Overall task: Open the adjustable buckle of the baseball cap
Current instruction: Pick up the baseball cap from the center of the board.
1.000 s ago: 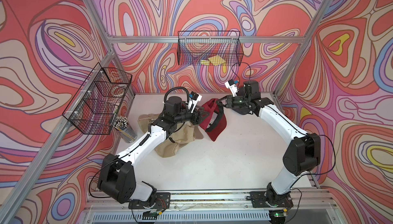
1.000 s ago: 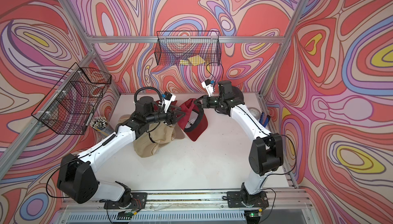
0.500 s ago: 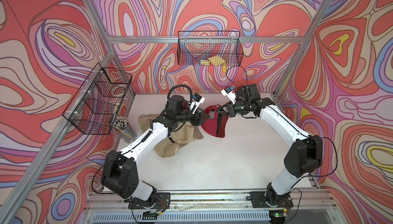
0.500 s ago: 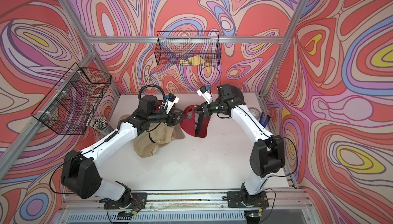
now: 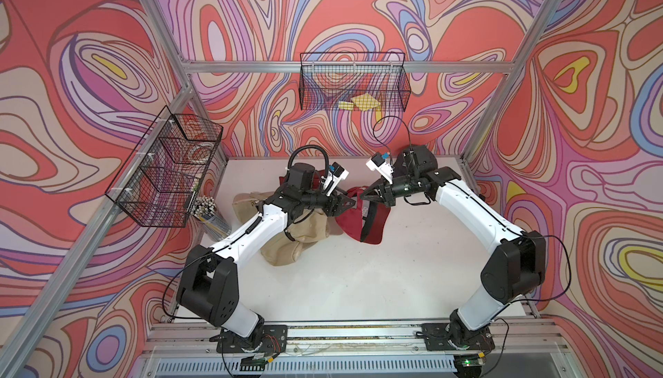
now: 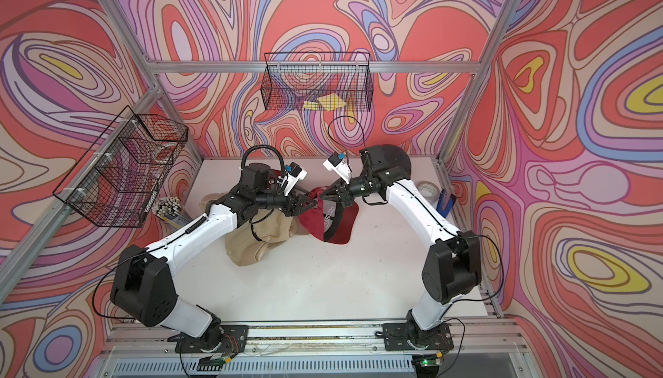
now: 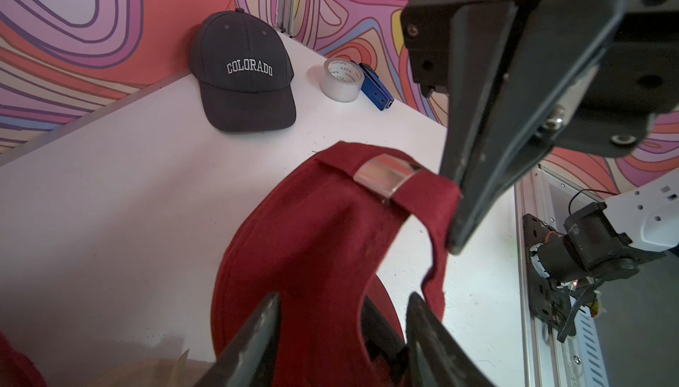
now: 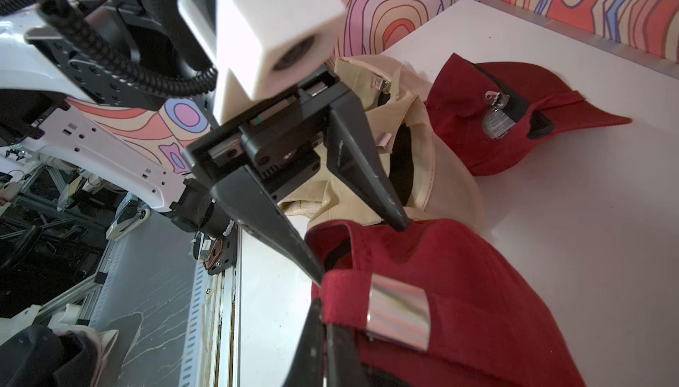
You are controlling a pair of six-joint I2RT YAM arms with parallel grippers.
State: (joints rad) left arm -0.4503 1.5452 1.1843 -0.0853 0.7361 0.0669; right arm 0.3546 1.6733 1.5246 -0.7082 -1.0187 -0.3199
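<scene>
Baseball cap (image 5: 355, 220), red, rear held up over the white table (image 5: 358, 286) near its back middle: right gripper (image 7: 455, 234) pinched tight on the strap (image 7: 426, 190) just beside the silver buckle (image 7: 385, 175); left gripper (image 8: 358, 249) with jaws spread astride the cap's rear edge.

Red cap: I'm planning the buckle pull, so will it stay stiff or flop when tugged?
Probably floppy: the red cap creases and droops from the strap pinched in the right hand. The shiny metal buckle looks rigid and possibly slippery.
</scene>
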